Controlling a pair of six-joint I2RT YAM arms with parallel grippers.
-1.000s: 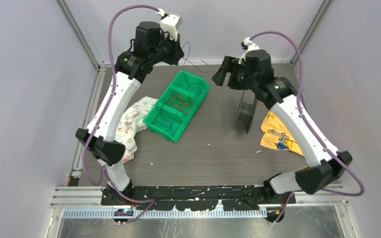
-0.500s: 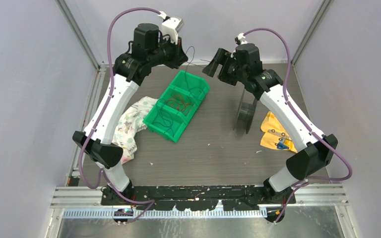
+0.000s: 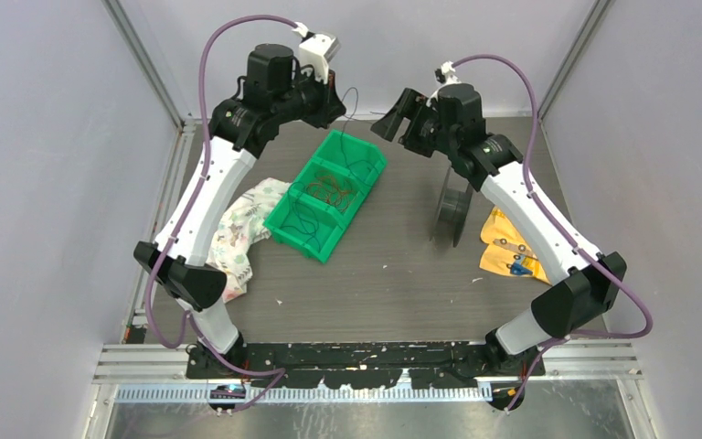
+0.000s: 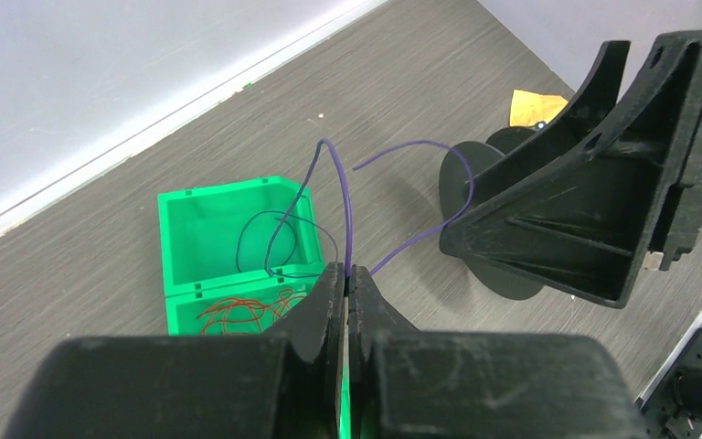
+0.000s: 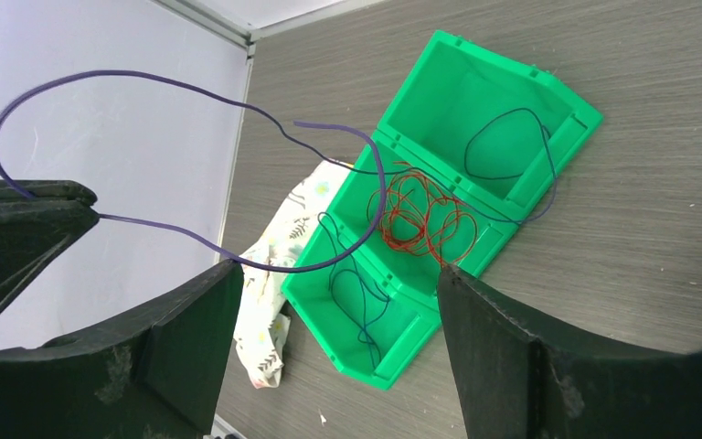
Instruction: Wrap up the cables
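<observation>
**Off-task items on the table**

Table (image 3: 393,283): dark wood-grain top, a few small white specks scattered across the near half.

Green bin (image 3: 294,241): plastic, three compartments in a row, lying diagonally left of centre, long axis running from near-left to far-right.

Cloth (image 3: 242,229): white with a leafy print, crumpled, lying against the bin's left side.

Black spool (image 3: 451,210): two flanges, standing on edge, right of the bin and well apart from it.

Yellow packet (image 3: 496,259): flat on the table just right of the spool, with a small silver strip and a blue bit on top.
</observation>
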